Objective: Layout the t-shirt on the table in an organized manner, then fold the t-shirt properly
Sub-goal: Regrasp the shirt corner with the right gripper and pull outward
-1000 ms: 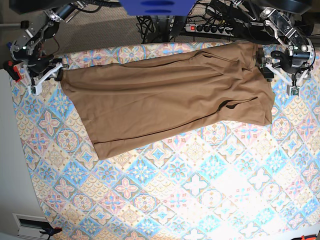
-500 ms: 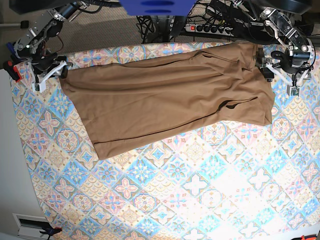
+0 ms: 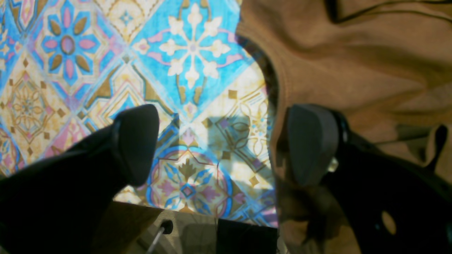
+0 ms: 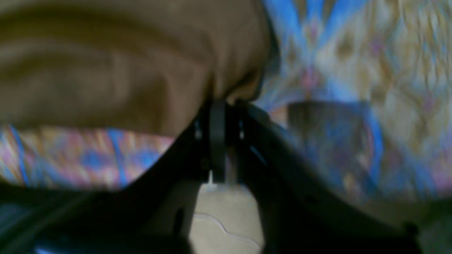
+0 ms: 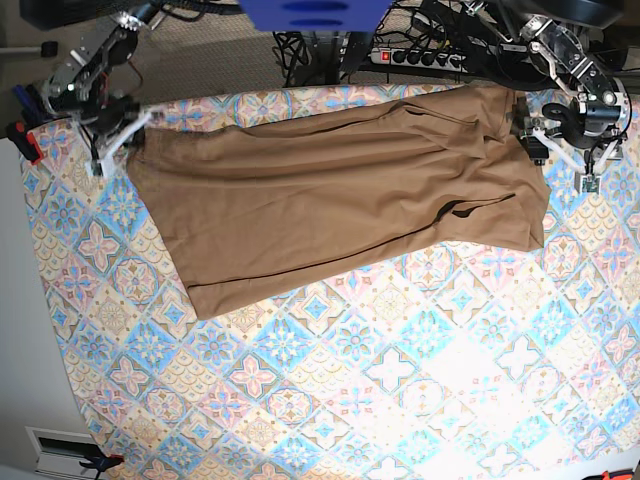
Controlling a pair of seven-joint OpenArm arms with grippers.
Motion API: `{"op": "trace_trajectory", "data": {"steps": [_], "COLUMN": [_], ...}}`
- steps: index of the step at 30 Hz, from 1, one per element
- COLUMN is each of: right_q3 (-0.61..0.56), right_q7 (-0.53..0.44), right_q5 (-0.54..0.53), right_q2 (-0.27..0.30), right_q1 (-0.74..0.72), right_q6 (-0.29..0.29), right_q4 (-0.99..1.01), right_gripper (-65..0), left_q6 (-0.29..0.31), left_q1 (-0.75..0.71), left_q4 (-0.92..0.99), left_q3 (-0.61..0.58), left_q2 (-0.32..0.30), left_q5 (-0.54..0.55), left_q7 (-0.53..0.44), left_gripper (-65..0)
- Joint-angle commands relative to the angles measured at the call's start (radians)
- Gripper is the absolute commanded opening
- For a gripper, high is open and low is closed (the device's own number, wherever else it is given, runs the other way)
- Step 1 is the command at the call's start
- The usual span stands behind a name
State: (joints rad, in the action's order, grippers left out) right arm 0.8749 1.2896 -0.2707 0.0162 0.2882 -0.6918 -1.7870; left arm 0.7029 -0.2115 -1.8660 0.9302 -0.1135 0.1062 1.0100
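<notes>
1. The t-shirt lies spread across the far part of the table.
2. The right gripper, jaws closed, pinches the shirt's corner.
3. The left gripper stands wide apart, straddling the shirt's edge, holding nothing.

Power strip among cables; blue object overhead.

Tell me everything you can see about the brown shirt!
The shirt is plain tan-brown soft cloth, lying mostly flat but creased and slanted across the far part of the table. The right gripper is shut on one corner. The left gripper is open at the other end, one finger over the edge.
</notes>
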Motion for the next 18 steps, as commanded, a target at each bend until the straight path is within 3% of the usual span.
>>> {"op": "trace_trajectory", "data": {"steps": [1,7,18], "right_q3": [0.002,0.000,-0.003], "right_q7": [-0.031,-0.031,-0.031], "right_q5": [-0.022,-0.022,-0.022], "right_q2": [0.014,-0.046,-0.049], "right_q1": [-0.011,0.007,0.004], "right_q6": [-0.006,-0.006,-0.006], "right_q4": [-0.055,-0.126,-0.127], "right_gripper": [-65.0,-65.0,-65.0], "left_q6": [-0.005,-0.005,-0.005], "left_q1": [0.002,0.004,-0.003], "left_q4": [-0.014,-0.014,-0.013], "left_q3": [0.002,0.002,0.002], "left_q2": [-0.012,-0.012,-0.012], "left_q5": [0.008,0.008,0.008], "left_q7": [-0.013,-0.013,-0.013], "left_gripper": [-11.7,-11.7,-11.7]}}
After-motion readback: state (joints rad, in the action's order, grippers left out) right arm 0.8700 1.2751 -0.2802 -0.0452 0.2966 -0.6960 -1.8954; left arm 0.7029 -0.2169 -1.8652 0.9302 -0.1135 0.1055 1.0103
